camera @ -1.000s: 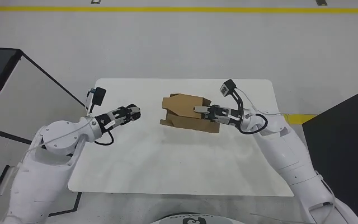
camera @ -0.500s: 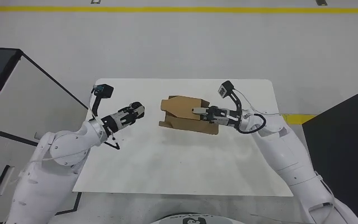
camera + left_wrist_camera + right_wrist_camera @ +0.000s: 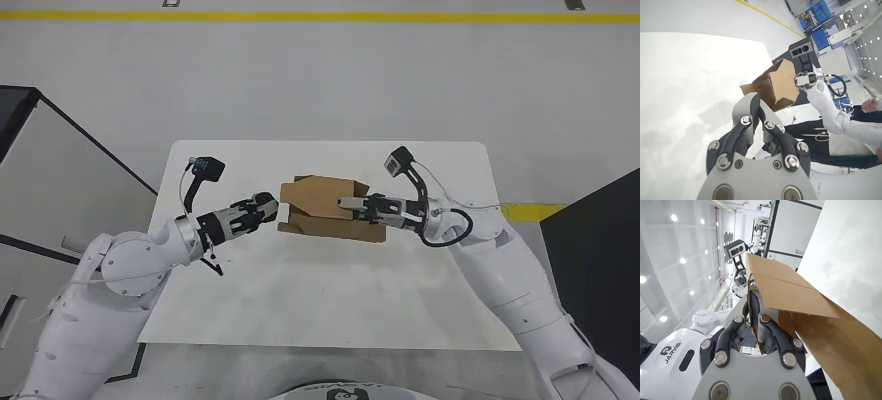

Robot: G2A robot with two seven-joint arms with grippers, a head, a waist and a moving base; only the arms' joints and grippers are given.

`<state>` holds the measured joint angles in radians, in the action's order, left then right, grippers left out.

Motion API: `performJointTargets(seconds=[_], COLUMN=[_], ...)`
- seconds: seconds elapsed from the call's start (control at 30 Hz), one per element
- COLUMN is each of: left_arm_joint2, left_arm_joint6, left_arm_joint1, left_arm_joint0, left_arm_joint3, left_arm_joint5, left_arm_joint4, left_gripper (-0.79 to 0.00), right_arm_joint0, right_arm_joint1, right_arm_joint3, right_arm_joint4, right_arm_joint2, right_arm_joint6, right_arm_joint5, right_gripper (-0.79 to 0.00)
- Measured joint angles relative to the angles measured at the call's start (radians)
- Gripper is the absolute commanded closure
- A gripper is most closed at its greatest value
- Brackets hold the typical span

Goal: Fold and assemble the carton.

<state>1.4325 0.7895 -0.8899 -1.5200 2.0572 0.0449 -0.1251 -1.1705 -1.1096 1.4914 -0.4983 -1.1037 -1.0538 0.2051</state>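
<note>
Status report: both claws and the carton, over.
Right claw shut on carton flap. Left claw shut, empty, close beside carton. No obstacle between them.

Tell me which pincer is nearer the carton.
Right. The right pincer is clamped on an edge of the carton, so it is touching it. The left pincer sits just off the carton's opposite end, and I cannot tell whether it touches.

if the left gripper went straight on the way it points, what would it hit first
Probably the carton, at its near open end; the left gripper aims right at it, though height is unclear.
</note>
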Motion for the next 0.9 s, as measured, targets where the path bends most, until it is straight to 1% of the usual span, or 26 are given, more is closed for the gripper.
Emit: performJointTargets(seconds=[0.27,0.9], left_arm_joint2=[-0.025,-0.042], left_arm_joint6=[0.010,0.042], left_arm_joint1=[-0.004,-0.008], left_arm_joint0=[0.013,0.019], left_arm_joint3=[-0.007,-0.018], left_arm_joint5=[0.021,0.063], left_arm_joint4=[0.021,0.057], left_gripper=[0.000,0.000], right_arm_joint0=[0.008,0.021], right_arm_joint1=[-0.004,-0.013], right_arm_joint3=[-0.013,-0.021], right_arm_joint4=[-0.015,0.008], right_arm_joint2=[0.011,0.022], right_arm_joint6=[-0.013,0.076], right_arm_joint5=[0.006,-0.021], right_gripper=[0.000,0.000])
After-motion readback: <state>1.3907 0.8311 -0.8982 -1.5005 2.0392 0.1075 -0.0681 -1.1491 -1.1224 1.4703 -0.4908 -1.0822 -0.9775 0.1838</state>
